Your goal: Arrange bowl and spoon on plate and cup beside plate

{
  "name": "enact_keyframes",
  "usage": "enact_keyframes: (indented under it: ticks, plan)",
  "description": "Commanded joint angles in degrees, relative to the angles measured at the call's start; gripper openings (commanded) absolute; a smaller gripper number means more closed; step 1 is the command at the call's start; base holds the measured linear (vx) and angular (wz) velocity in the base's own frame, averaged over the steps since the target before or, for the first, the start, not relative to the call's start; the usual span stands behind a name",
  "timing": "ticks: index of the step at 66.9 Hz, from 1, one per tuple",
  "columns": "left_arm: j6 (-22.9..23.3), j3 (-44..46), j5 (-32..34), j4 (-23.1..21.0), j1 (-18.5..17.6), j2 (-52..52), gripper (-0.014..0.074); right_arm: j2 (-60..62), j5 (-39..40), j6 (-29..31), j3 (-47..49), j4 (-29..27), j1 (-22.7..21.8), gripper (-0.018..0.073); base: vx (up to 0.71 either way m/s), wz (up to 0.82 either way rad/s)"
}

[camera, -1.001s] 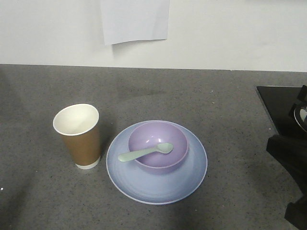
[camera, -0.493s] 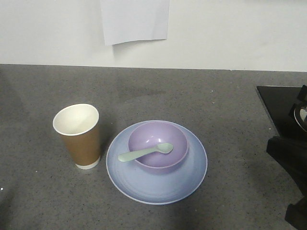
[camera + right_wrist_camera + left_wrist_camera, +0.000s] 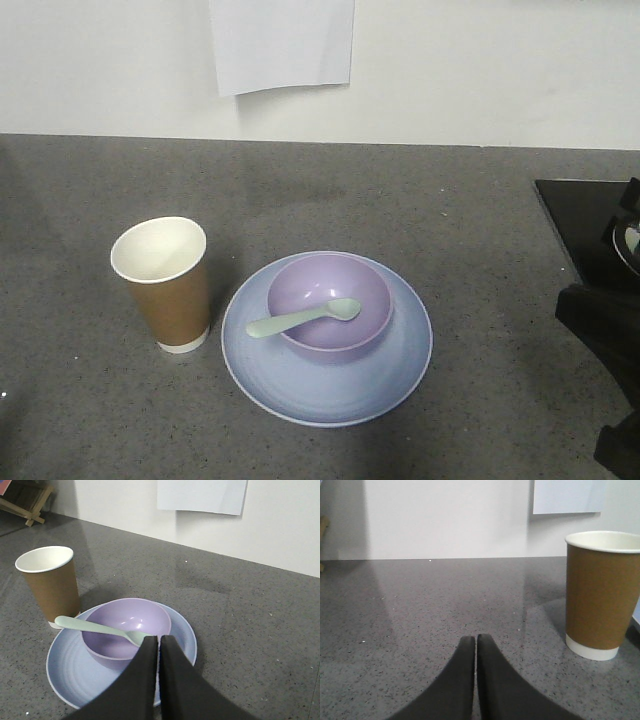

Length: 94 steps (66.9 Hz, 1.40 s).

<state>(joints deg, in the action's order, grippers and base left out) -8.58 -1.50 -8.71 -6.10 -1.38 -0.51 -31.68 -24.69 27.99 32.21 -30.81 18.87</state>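
Front-facing view: over the last second nothing on the bench (image 3: 480,220) has moved. The bowl (image 3: 330,300) sits on the plate (image 3: 325,385) toward the far edge, the spoon (image 3: 300,318) rests across the bowl's rim, and the cup (image 3: 165,285) stands just beside the plate. I judge the arrangement done. My left hand (image 3: 475,645) and right hand (image 3: 159,645) are both clenched, empty. I can read no writing; the paper (image 3: 282,42) on the wall looks blank.
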Motion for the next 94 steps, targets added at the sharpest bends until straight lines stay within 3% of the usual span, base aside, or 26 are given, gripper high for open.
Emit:
enact_keyframes:
  ticks: [1,7,94]
  plan:
    - [13.69,-1.47,5.26,10.2,0.01,-0.84,-0.0007,-0.14,3.02,0.37,1.61,-0.93,-0.16,-0.0001,0.0,0.0]
    - [19.39,-1.47,4.71,13.82,0.01,-0.84,-0.0007,-0.14,3.02,0.37,1.61,-0.93,-0.16,-0.0001,0.0,0.0]
    - [19.12,-1.47,4.77,12.93,0.01,-0.84,-0.0007,-0.14,2.58,0.41,1.61,-0.82,-0.16,-0.0001,0.0,0.0]
